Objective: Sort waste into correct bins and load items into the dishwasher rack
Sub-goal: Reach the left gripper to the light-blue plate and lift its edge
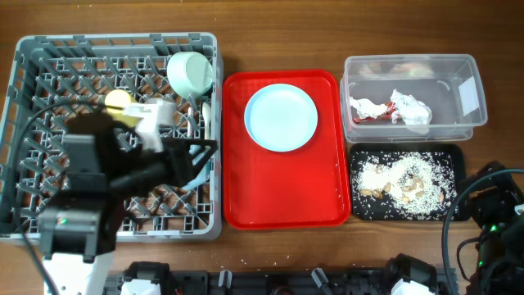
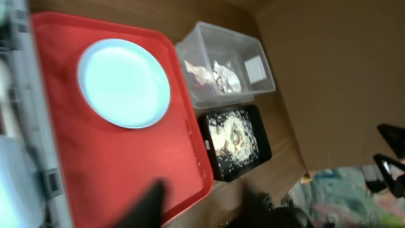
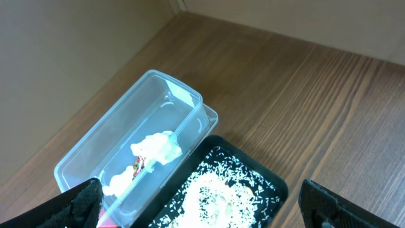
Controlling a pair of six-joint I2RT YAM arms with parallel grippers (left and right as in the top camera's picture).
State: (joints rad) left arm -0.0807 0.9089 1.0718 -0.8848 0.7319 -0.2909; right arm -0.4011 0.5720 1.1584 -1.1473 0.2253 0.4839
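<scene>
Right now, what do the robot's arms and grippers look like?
The left arm and right arm are black, each with looping black cables and a small green light. The left arm's base section is white. The left gripper and right gripper have black fingers.

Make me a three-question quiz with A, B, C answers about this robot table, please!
1. Where is the light blue plate? A on a blue towel; B on the red tray; C inside a cardboard box.
2. What colour is the tray holding the food scraps? A black; B pink; C white.
3. How is the right gripper? A shut tight; B shut on a toy; C open.
Answers: B, the plate rests on the red tray. A, the scraps lie in the black tray. C, its fingers stand wide apart with nothing between them.
</scene>
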